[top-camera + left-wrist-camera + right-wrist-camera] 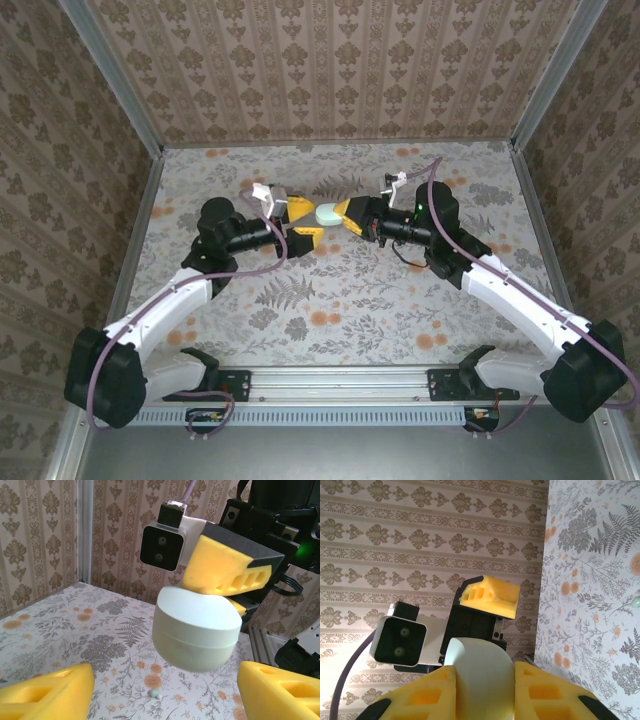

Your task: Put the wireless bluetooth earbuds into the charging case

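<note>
The charging case [328, 213], pale mint, round and closed, hangs above the table's middle. My right gripper [345, 215] is shut on it; in the right wrist view its yellow fingers [422, 695] press both sides of the case [485, 680]. In the left wrist view the case [197, 630] floats ahead of my left gripper [165, 700], which is open, its fingers [50, 695] spread wide and clear of the case. One small pale earbud [155, 693] lies on the floral table below the case. From above, the left gripper [303, 220] sits just left of the case.
The floral table [330, 300] is walled by patterned panels on three sides. A metal rail [340, 380] with both arm bases runs along the near edge. The two arms meet nose to nose at the table's middle, and the right wrist camera [162, 542] faces my left gripper.
</note>
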### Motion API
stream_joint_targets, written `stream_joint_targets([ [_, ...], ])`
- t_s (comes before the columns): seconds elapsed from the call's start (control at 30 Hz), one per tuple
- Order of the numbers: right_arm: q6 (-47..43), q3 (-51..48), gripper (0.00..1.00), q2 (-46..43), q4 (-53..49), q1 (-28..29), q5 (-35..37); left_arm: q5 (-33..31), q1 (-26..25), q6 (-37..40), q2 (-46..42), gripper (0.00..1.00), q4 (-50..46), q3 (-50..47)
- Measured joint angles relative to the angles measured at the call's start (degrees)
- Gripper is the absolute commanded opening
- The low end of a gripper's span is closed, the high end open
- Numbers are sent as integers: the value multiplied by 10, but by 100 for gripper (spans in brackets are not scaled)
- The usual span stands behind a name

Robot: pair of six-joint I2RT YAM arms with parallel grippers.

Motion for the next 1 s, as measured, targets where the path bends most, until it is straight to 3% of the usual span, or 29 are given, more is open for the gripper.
stream_joint_targets([
  [0.37,0,-2,18,0,0,0,0,32,-12,3,33,69,4,32],
  [0.77,0,-2,18,0,0,0,-1,45,-12,7,34,47,9,33],
  [0.9,1,-2,28,0,1,-2,-5,47,-15,9,34,38,9,33],
  [1.0,0,-2,43,0,2,-2,-5,47,-15,10,34,34,8,33],
])
